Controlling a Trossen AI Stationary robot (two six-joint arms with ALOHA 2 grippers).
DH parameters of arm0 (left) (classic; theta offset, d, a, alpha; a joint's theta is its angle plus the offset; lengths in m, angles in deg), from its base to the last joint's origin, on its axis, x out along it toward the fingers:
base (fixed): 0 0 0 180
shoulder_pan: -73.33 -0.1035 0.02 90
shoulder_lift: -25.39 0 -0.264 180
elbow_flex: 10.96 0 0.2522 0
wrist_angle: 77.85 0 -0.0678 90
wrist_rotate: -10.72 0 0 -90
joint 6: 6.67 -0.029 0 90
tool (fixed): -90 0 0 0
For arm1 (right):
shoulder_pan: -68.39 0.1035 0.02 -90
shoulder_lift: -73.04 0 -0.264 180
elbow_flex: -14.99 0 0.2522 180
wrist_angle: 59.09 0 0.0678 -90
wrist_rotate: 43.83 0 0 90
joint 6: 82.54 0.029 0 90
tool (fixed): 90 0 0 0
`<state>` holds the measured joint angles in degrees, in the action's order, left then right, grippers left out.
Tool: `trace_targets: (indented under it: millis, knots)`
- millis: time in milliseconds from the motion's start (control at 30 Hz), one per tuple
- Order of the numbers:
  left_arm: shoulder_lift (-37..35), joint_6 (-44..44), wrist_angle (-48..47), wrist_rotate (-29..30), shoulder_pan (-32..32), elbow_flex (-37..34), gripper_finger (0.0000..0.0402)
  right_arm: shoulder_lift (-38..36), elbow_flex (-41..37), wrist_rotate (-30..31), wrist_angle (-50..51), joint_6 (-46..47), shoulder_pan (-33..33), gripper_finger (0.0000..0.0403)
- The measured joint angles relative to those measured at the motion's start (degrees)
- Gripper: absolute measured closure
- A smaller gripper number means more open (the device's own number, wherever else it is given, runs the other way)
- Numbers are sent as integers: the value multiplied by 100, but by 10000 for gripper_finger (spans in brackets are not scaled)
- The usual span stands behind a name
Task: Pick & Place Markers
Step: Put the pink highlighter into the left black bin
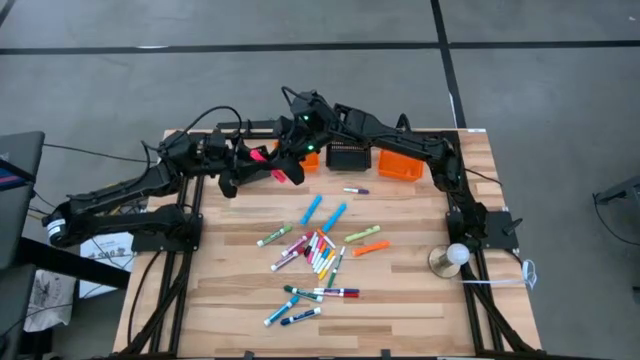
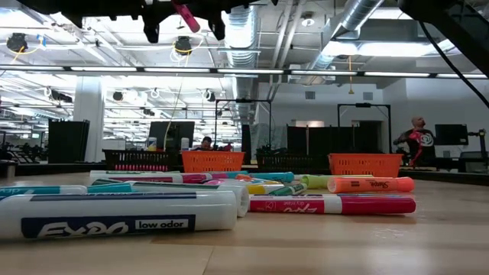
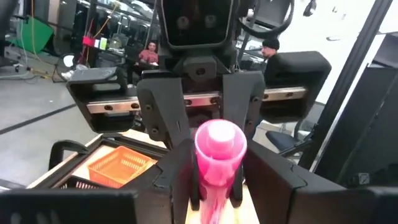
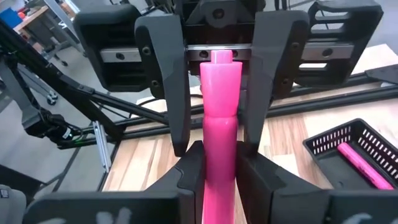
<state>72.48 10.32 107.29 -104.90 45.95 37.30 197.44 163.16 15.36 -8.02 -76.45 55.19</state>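
High over the table's far part, a pink marker hangs between my two grippers. My right gripper is shut on it. My left gripper faces it, open, with one finger on each side of the marker's end and a small gap at both sides. In the high view the pink marker shows beside both grippers. Several more markers in blue, green, pink, orange and white lie scattered flat on the table's middle and near part. My right gripper pinches the pink marker about its middle between its two fingers, which lie across the marker. The marker is lifted clear of the table. Its one end reaches out past the fingers, in between my left gripper's fingers.
Two black mesh baskets and two orange ones stand along the far edge; one black basket holds a pink marker. A round white thing on a stand sits at the right. People show in the room behind.
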Motion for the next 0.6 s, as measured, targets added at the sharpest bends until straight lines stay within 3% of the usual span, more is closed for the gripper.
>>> trace_targets:
  millis: [233,433,600]
  knots:
    - [59,18,124,-8,4,0,341,9,-2,36,-3,-4,64,342]
    - [62,13,132,1,2,0,342,7,-2,96,-1,-27,68,340]
    - [68,7,130,61,0,0,342,7,-2,79,61,-57,30,315]
